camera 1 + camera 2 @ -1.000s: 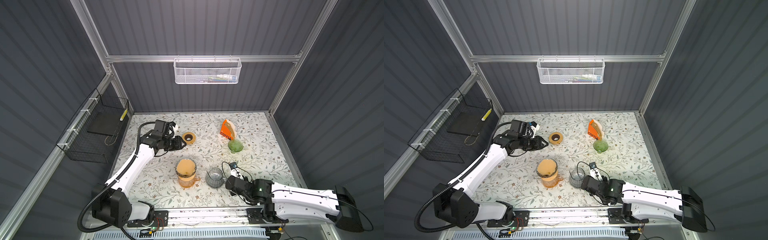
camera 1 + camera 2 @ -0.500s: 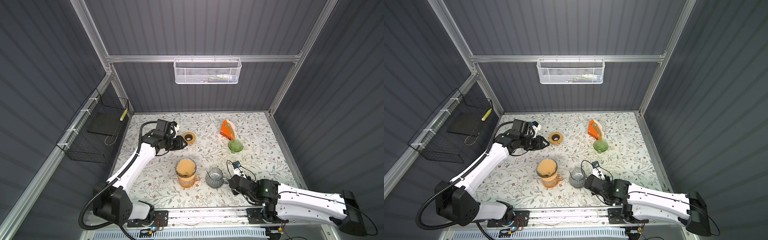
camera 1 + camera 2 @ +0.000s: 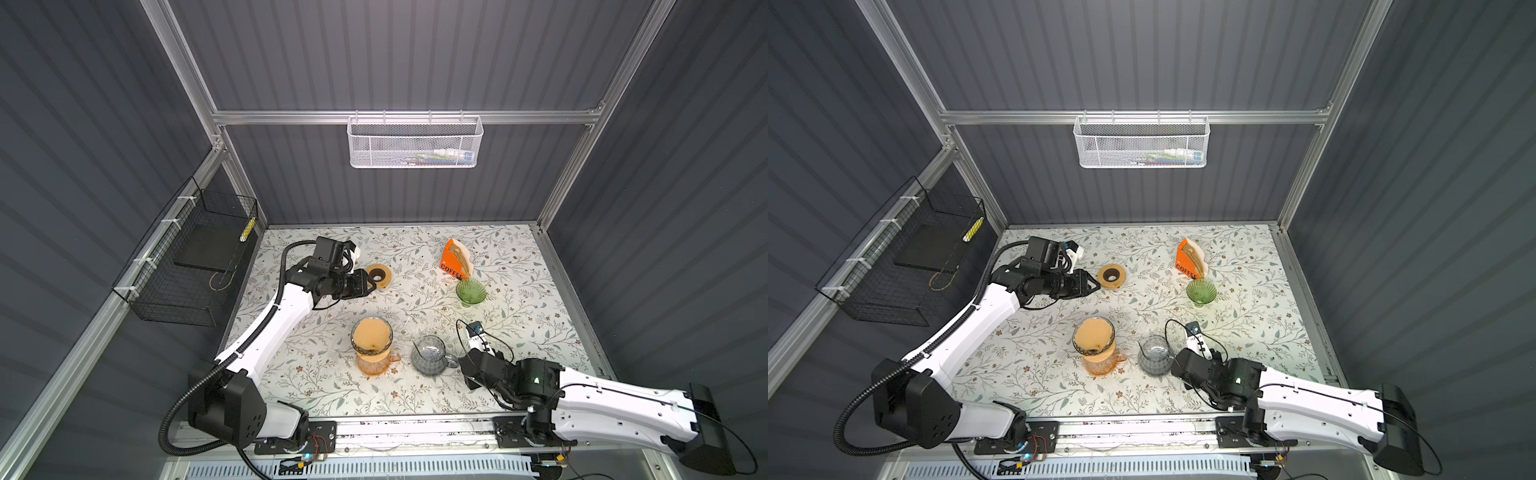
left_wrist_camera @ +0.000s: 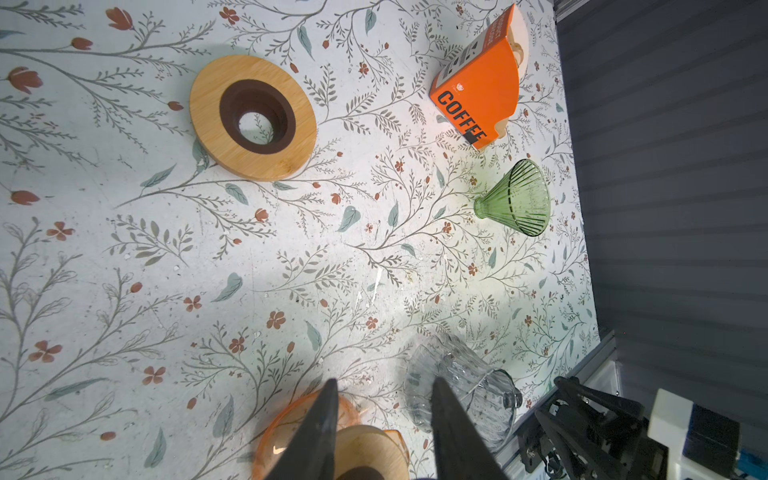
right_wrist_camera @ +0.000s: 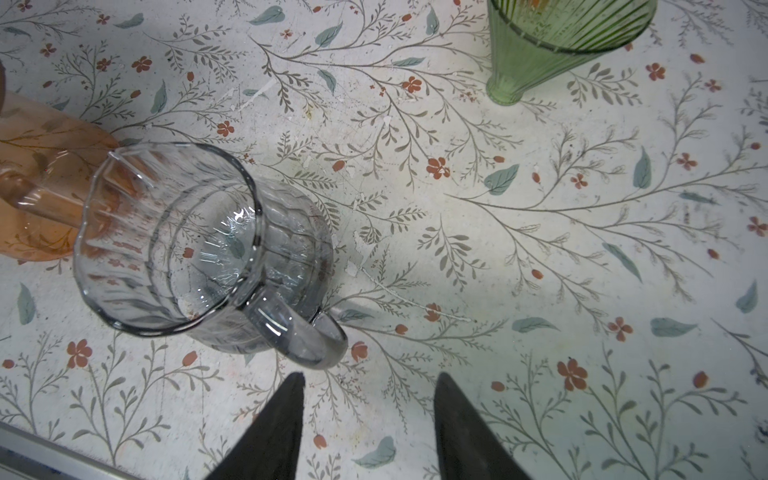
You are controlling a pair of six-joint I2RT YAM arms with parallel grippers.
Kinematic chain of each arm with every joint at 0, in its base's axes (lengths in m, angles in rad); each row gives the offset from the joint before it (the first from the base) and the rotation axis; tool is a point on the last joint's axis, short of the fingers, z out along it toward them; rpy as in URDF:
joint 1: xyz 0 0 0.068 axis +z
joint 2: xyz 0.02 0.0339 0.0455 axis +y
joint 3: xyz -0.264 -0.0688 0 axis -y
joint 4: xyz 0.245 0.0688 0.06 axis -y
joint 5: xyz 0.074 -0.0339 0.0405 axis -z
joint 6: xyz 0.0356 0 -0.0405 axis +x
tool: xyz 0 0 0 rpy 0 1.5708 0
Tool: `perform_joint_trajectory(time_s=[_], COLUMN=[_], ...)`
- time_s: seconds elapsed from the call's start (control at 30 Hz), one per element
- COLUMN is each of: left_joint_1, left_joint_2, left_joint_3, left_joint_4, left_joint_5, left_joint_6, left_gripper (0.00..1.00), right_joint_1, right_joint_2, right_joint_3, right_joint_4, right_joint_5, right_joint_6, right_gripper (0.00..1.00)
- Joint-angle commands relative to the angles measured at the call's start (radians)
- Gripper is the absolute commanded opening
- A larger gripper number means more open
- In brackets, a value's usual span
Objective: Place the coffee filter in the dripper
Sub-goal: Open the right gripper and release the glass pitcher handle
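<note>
Tan coffee filters [image 3: 462, 252] stick out of an orange box marked COFFEE [image 3: 453, 262] [image 4: 478, 91] at the back right. Just in front of it a green ribbed glass dripper [image 3: 470, 290] [image 3: 1201, 291] [image 4: 517, 199] stands on its narrow foot, empty. My left gripper [image 3: 372, 284] [image 4: 383, 382] hovers open and empty beside a wooden ring [image 3: 379, 274] [image 4: 253, 116], far from the box. My right gripper [image 3: 464, 365] [image 5: 370, 376] is open and empty, its tips just short of the handle of a grey glass pitcher [image 3: 430, 355] [image 5: 199, 237].
An orange glass carafe [image 3: 372, 361] topped by a cone with a tan lining [image 3: 371, 337] stands left of the pitcher. A black wire basket [image 3: 187, 270] hangs on the left wall and a white mesh basket [image 3: 414, 143] on the back wall.
The left gripper has crept right, closer to the wooden ring. The right arm has shifted slightly to the right near the pitcher. Nothing was picked up.
</note>
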Motion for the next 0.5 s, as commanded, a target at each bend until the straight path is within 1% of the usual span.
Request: perform_joint_trajectory(time_s=[0.0,0.23,0.47], left_joint_1=[-0.005,-0.006,-0.008], left_joint_2=[-0.012,-0.006,-0.005], left_joint_3=[0.031,0.022,0.016], left_joint_4=[-0.017,-0.022,-0.012], left_joint_5=[-0.005,-0.012,-0.004], left_joint_6=[-0.006,0.006,0.001], left_gripper=[0.39,0.39,0.38], right_joint_1=[-0.012,-0.012,-0.015], right_joint_2=[0.004,0.030,0.081], right_joint_3=[0.024,0.010,0.003], right_joint_4=[-0.010,0.032,0.075], right_joint_5=[-0.004,-0.072,-0.095], right_joint_6=[-0.016,-0.010,-0.006], right_gripper=[0.52,0.51,0.51])
